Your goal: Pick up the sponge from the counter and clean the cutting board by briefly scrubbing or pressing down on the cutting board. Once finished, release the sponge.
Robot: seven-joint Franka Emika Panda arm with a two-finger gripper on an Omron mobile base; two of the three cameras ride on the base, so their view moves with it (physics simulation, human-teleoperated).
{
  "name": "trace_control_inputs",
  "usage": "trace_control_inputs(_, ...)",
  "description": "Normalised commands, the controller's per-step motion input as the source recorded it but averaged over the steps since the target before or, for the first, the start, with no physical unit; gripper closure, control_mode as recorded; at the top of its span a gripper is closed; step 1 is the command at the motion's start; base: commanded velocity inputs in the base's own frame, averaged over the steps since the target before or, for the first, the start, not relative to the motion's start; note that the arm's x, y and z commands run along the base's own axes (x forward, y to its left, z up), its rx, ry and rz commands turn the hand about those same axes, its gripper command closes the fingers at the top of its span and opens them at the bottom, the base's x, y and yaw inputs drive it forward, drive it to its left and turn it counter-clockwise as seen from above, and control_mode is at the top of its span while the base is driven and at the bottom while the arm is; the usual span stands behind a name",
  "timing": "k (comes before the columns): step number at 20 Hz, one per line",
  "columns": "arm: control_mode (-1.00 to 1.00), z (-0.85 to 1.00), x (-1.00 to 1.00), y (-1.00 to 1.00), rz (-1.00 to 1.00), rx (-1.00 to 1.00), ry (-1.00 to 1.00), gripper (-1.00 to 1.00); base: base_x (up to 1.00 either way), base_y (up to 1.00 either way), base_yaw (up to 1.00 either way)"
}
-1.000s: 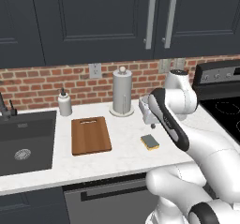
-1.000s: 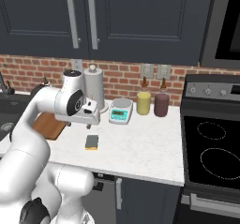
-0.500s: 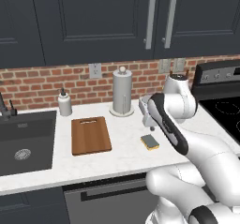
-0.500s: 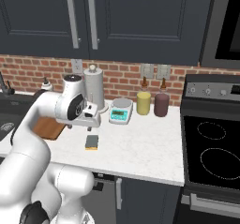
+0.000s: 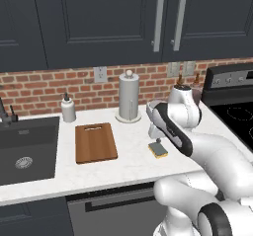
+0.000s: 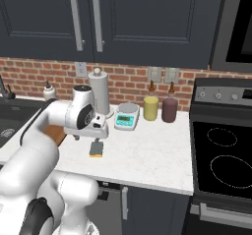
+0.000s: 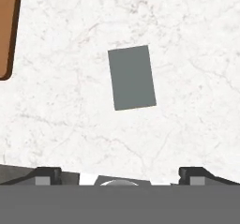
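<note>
The sponge [image 5: 158, 149] lies flat on the white counter [image 5: 128, 163], right of the brown cutting board [image 5: 95, 142]. My gripper [image 5: 154, 134] hangs straight above it, pointing down, open and empty. In the hand view the sponge's grey top [image 7: 131, 77] sits ahead of and between the two fingertips [image 7: 47, 174], which stand wide apart, and a corner of the cutting board [image 7: 8, 26] shows at the upper left. From the right base view the sponge [image 6: 96, 149] lies just below the gripper [image 6: 92, 137]; my arm hides most of the board [image 6: 53, 133].
A paper towel holder [image 5: 128, 97] and a soap bottle [image 5: 68, 109] stand at the brick wall, with the dark sink [image 5: 24, 148] to the left. The white-and-teal scale [image 6: 126, 116], a yellow jar [image 6: 150, 108] and a dark jar [image 6: 169, 110] stand further right, beside the black stove [image 6: 221, 155].
The hand has come down a little toward the sponge and stays open. Sponge and cutting board have not moved.
</note>
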Motion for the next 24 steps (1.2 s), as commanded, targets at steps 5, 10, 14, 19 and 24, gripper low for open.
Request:
trace_control_inputs(5, -1.00, -0.26, 0.11, 0.00, 0.02, 0.00, 0.10, -1.00, 0.00, 0.00, 0.00)
trace_control_inputs(10, -1.00, -0.08, 0.01, 0.00, 0.03, 0.00, 0.06, -1.00, 0.00, 0.00, 0.00)
trace_control_inputs(14, -1.00, -0.03, 0.01, 0.00, 0.07, 0.00, 0.06, -1.00, 0.00, 0.00, 0.00)
trace_control_inputs(19, -1.00, -0.01, 0.00, 0.00, 0.07, 0.00, 0.06, -1.00, 0.00, 0.00, 0.00)
trace_control_inputs(24, -1.00, -0.03, 0.00, 0.00, 0.06, 0.00, 0.06, -1.00, 0.00, 0.00, 0.00)
